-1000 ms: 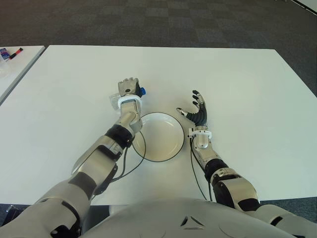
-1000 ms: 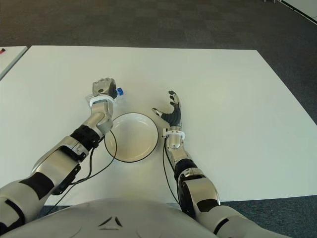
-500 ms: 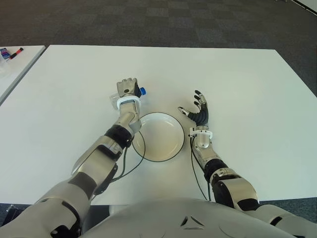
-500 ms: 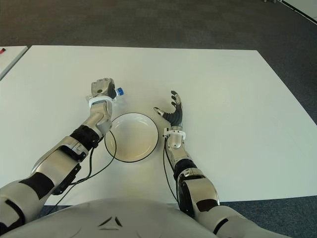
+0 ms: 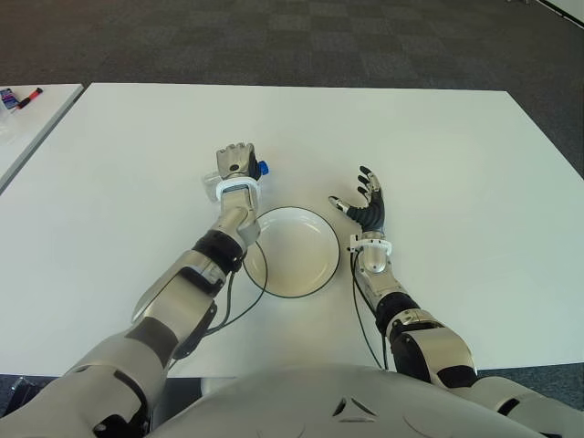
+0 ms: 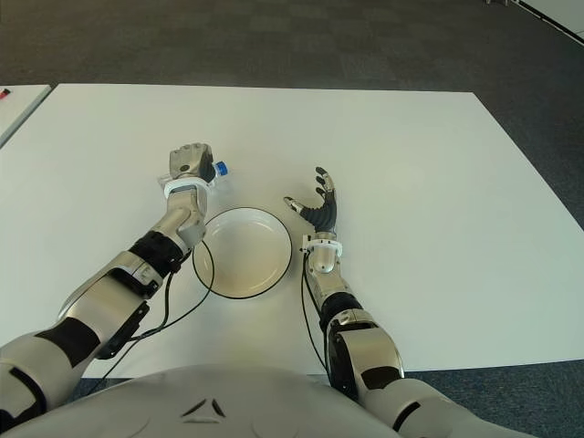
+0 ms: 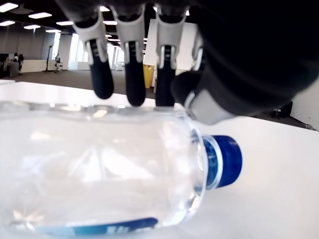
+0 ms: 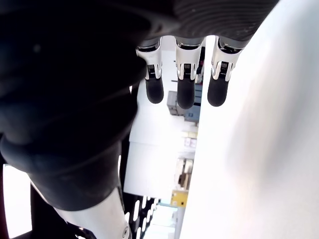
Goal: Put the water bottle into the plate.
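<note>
Left hand (image 5: pixel 236 164) fingers (image 7: pixel 134 74) curl around the bottle (image 7: pixel 99 169); loose grip could drop it short of the plate (image 5: pixel 274 283); right hand (image 5: pixel 368 205) open, empty

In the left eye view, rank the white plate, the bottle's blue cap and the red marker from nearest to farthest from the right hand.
From the right hand:
1. Round white plate with dark rim, just to its left.
2. Blue cap of the clear plastic water bottle, in the left hand, beyond the plate.
3. Red marker, on the far-left side table.
</note>
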Robot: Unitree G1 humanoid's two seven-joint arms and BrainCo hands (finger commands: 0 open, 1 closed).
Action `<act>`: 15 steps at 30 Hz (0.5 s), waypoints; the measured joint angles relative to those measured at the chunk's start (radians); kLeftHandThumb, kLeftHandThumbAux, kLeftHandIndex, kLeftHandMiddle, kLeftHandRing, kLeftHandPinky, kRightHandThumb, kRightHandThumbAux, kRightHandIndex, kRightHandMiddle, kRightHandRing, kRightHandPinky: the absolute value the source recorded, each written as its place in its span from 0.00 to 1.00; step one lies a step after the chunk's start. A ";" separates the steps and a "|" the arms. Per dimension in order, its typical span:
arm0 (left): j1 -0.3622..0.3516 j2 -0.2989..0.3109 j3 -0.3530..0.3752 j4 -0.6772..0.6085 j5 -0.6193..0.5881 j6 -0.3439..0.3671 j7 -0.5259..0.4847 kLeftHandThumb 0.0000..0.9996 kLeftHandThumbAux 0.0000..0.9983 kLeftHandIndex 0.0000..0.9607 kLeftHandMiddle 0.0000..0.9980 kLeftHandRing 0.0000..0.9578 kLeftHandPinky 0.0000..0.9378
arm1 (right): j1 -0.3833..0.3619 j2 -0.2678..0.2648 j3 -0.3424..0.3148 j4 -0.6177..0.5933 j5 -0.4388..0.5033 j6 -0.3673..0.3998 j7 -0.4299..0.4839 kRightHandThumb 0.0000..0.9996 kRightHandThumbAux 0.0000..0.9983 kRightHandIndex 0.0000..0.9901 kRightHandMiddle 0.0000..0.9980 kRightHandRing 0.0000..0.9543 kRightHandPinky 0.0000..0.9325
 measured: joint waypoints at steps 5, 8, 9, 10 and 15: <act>0.000 0.000 0.000 0.011 0.000 -0.003 0.008 0.72 0.70 0.45 0.31 0.29 0.30 | 0.000 0.002 -0.002 0.000 0.007 0.002 0.005 0.00 0.94 0.15 0.13 0.13 0.18; 0.000 0.001 0.001 0.014 0.000 -0.008 0.013 0.72 0.70 0.44 0.30 0.28 0.28 | -0.001 0.003 -0.004 -0.001 0.009 0.004 0.006 0.00 0.95 0.15 0.13 0.14 0.18; 0.001 0.002 0.001 0.014 0.000 -0.010 0.015 0.72 0.70 0.44 0.30 0.28 0.28 | -0.001 0.003 -0.004 -0.001 0.010 0.004 0.007 0.00 0.95 0.15 0.13 0.14 0.18; 0.001 0.002 0.001 0.014 0.000 -0.012 0.017 0.72 0.70 0.44 0.29 0.27 0.28 | -0.001 0.003 -0.005 -0.001 0.010 0.004 0.007 0.00 0.95 0.15 0.13 0.14 0.18; 0.006 0.003 0.006 0.012 -0.002 -0.023 0.025 0.72 0.71 0.44 0.26 0.24 0.25 | -0.001 0.002 -0.004 0.000 0.010 0.004 0.006 0.00 0.94 0.15 0.13 0.14 0.18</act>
